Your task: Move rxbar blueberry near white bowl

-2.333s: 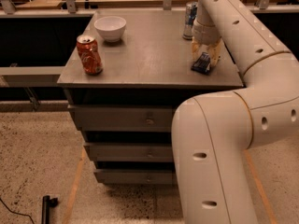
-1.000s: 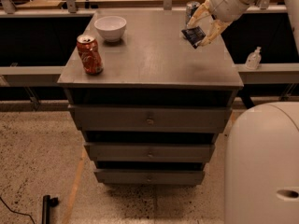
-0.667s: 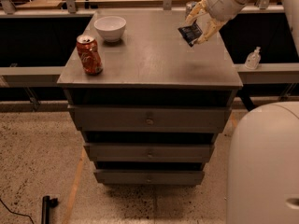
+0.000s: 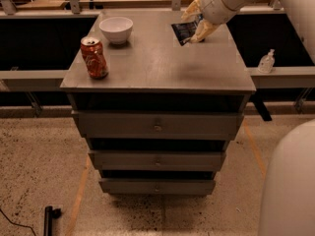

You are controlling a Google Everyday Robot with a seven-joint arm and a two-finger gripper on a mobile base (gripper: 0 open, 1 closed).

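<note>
Navy-blue and flat, the rxbar blueberry [image 4: 181, 32] shows us only faint pale lettering that we cannot read. It hangs tilted between the pale fingers [image 4: 203, 29] of the gripper [image 4: 192, 26], which are clamped on its right end. This is over the rear right of the grey table [image 4: 157, 68], well apart from the white bowl [image 4: 116, 29] at rear left. The fingers hide the bar's far end.

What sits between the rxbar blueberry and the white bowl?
Only bare tabletop, in the camera view; the gripper holds the rxbar blueberry over its right rear.
</note>
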